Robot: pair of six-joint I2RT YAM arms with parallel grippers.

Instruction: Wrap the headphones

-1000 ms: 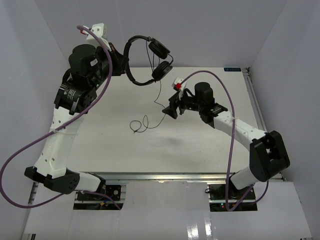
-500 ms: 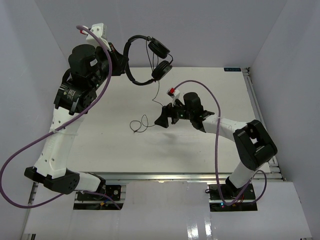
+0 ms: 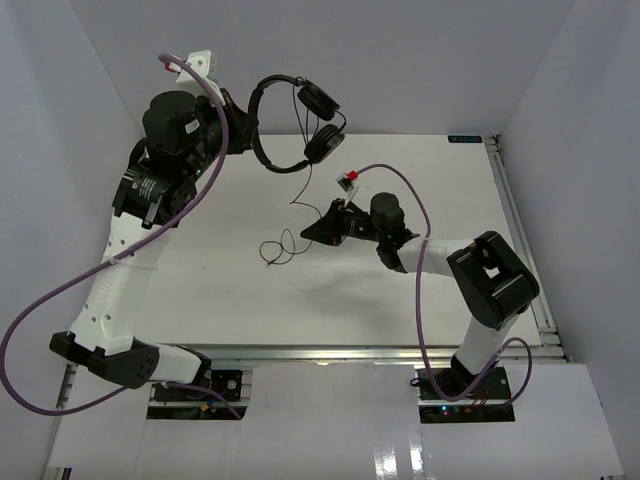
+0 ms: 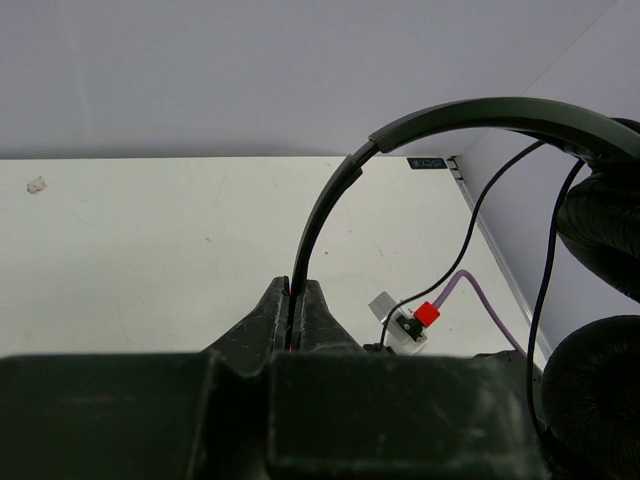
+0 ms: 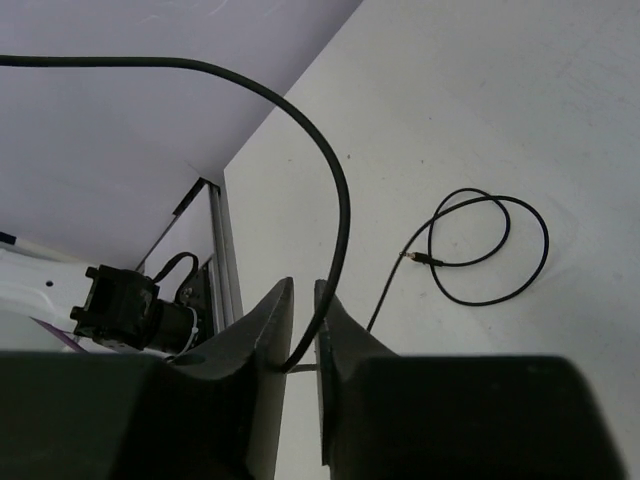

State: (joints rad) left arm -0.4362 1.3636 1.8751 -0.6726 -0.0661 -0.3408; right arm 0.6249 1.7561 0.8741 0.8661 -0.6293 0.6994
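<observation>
2 grippers, one closed, one closing: left gripper (image 4: 297, 292) pinches headphones (image 3: 318, 100) by headband (image 4: 330, 200), upper centre; right gripper (image 5: 302, 300) is closing on cord (image 5: 340, 200) at centre, its free end looped on table (image 3: 200, 290).

Before me lies a flat white matte tabletop (image 3: 200, 300), boxed by plain pale grey-lilac walls (image 3: 420, 60); a silver metal rail (image 3: 518, 230) runs along its right edge.

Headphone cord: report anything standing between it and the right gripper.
Nothing visible does. The thin black cord runs between the right gripper's fingers, not yet pinched there. The left gripper holds the black over-ear headphones by the headband.
</observation>
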